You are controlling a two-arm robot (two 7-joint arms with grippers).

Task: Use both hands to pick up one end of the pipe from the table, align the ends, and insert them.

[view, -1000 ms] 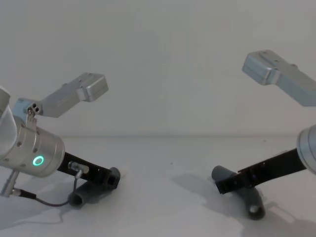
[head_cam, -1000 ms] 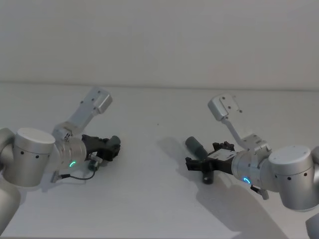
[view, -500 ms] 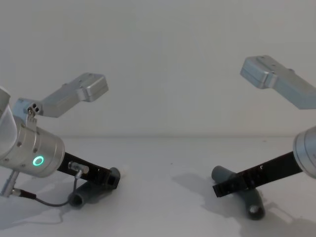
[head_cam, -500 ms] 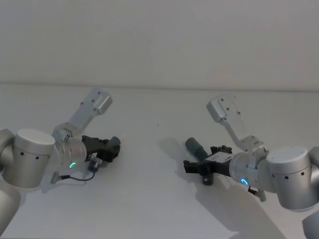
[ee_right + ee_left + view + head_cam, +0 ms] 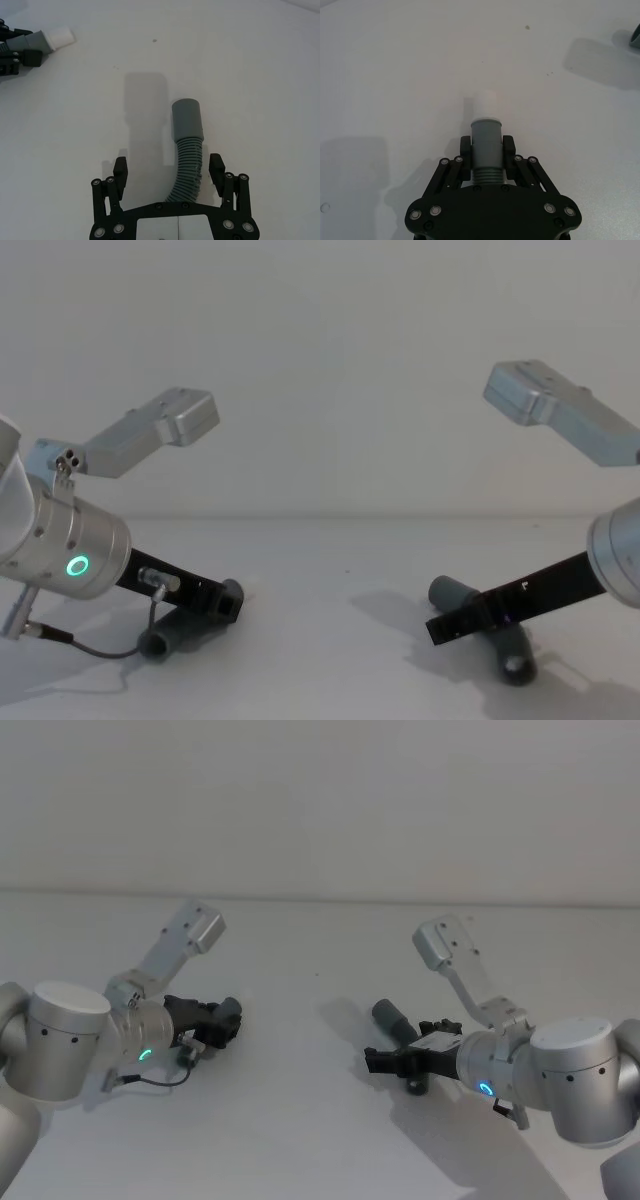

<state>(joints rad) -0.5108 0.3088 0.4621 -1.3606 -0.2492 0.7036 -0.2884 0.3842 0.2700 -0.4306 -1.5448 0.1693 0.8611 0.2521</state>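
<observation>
Two dark-grey ribbed pipe pieces sit on the off-white table point(image 5: 300, 1130). My left gripper point(image 5: 214, 1021) point(image 5: 486, 152) point(image 5: 224, 602) is shut on the smooth cuff of the left pipe piece point(image 5: 486, 142) point(image 5: 176, 633). That piece's pale narrow end point(image 5: 485, 104) point(image 5: 56, 36) sticks out past the fingers, low over the table. The right pipe piece point(image 5: 392, 1017) point(image 5: 187, 125) point(image 5: 456, 593) lies flat, wide cuff pointing away. My right gripper point(image 5: 392, 1061) point(image 5: 168, 168) point(image 5: 446, 626) is open, with its fingers on either side of the ribbed section and apart from it.
A plain pale wall rises behind the table's far edge. A thin black cable point(image 5: 95, 648) loops from the left wrist onto the table. Bare table lies between the two pipe pieces and in front of them.
My right gripper has slid forward and slightly lower along the right pipe piece, still open. The left gripper keeps its hold and has barely moved.
</observation>
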